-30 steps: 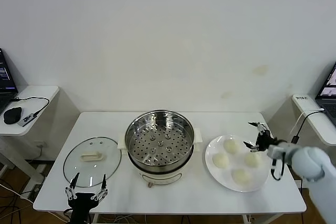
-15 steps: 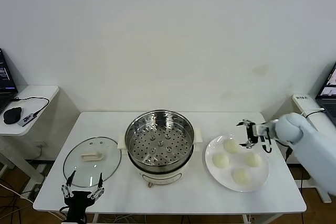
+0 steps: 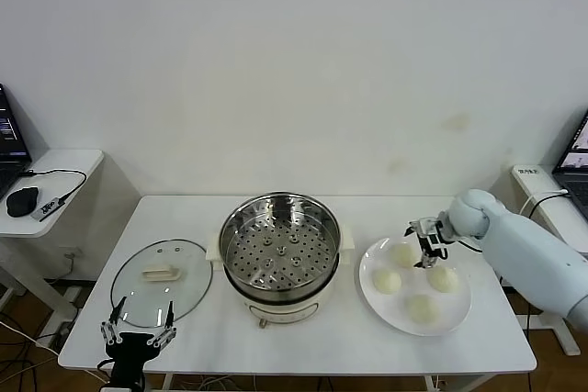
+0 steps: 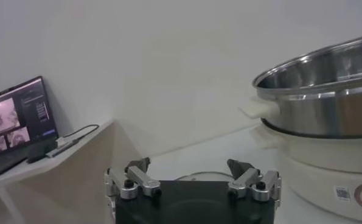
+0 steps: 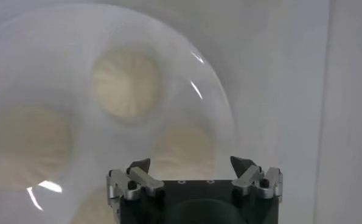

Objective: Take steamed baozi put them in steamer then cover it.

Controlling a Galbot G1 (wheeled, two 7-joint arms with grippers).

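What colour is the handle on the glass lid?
Cream-white, on the cover; clearest in the head view.

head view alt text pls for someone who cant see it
The open right gripper hovers over four baozi on a white plate, beside an empty steamer. The glass cover lies left; the open left gripper waits near it.

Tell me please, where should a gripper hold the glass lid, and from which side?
Grip the cream-white bar handle at the centre of the lid, coming straight down from above. The lid lies flat on the table, so the raised bar is the only graspable part.
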